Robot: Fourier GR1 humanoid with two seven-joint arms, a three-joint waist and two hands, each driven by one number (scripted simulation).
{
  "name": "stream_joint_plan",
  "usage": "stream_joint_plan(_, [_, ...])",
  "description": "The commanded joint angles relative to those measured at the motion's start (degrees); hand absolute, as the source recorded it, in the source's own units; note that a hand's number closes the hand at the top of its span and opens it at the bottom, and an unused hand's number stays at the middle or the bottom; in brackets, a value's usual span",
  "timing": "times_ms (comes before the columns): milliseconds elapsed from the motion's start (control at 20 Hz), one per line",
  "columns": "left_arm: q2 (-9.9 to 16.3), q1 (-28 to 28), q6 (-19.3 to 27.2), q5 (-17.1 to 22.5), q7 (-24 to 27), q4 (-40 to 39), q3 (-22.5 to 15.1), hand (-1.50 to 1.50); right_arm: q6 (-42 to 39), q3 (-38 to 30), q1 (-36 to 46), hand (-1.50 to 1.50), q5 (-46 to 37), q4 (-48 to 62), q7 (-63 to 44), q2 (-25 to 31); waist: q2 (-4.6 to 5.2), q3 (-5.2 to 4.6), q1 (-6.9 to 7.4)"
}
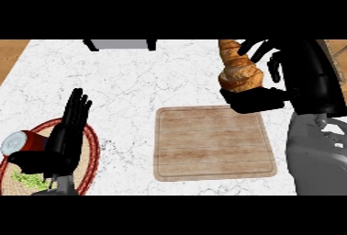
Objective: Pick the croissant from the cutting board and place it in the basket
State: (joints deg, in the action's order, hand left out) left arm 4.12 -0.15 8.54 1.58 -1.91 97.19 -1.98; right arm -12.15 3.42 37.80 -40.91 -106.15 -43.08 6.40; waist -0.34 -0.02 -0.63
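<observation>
Right hand [261,98]: black, raised at the view's upper right, fingers and thumb curled round the golden-brown flaky croissant [238,69].
Croissant: in that grasp, above and beyond the far right corner of the pale wooden cutting board [213,142].
Left hand [64,133]: black, fingers straight, released, resting over the round woven basket with a red rim [92,151].
Basket contents: a red-and-white can [20,141] by the left thumb, something green [28,180] under the wrist.

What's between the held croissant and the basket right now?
The left hand rests open over the basket, fingers up, partly covering it. A red can and something green already lie inside. Between the croissant in the right hand and the basket, the cutting board and bare counter show.
</observation>
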Motion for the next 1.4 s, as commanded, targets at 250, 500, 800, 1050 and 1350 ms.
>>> stream_joint_plan(250, [0.2, -0.7, -0.3, 0.2, -1.5, 0.4, 0.6, 0.0, -10.3, -9.8, 2.7, 1.5, 2.1, -2.2, -6.0, 10.9, 0.24, 0.02, 0.49])
stream_joint_plan(500, [-0.9, -1.4, -0.3, -1.2, 1.4, -2.1, -0.5, 0.0, -9.6, -12.8, 2.1, 1.5, 0.2, 4.0, 0.8, 16.8, 0.4, 0.02, 0.63])
stream_joint_plan(800, [-1.4, 1.7, -1.1, -0.4, 0.2, 1.7, -1.0, 0.0, -5.3, -20.1, 1.0, 1.5, 3.0, 13.8, 10.6, 20.6, 0.44, 0.03, 1.08])
stream_joint_plan(1050, [-0.9, 3.3, -2.4, 0.7, 1.4, 2.4, 0.1, 0.0, -3.4, -21.9, -1.5, 1.5, 3.4, 17.9, 15.4, 22.6, 0.36, 0.02, 1.01])
stream_joint_plan(1350, [-3.0, -1.1, 1.0, -2.7, 0.5, -0.2, -1.0, 0.0, -2.6, -23.6, -0.5, 1.5, 3.5, 27.3, 22.9, 27.5, 0.4, 0.03, 0.8])
